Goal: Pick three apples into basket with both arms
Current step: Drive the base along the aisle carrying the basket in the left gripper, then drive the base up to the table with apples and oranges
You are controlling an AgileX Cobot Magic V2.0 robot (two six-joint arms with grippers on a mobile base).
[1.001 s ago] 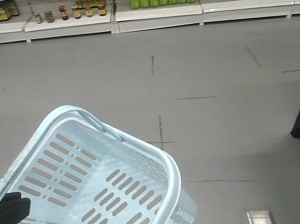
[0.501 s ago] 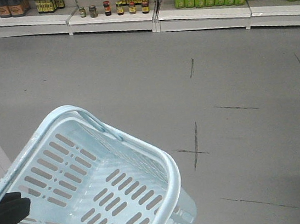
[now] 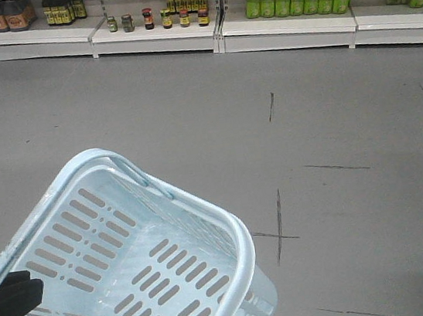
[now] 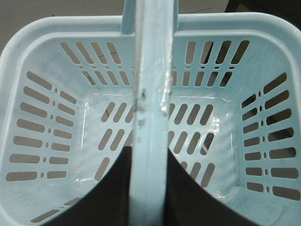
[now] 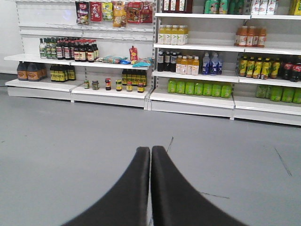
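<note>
Basket, bare slotted bottom, handle between left gripper fingers.

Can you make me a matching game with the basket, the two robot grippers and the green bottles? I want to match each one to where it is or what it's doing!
Things:
1. basket
2. right gripper
3. left gripper
4. green bottles

Places and states:
A. standing in a row on the lowest shelf
B. shut, with nothing between its fingers
C. empty, no fruit inside
D. shut on the handle

Right pairs: 1-C, 2-B, 3-D, 4-A
</note>
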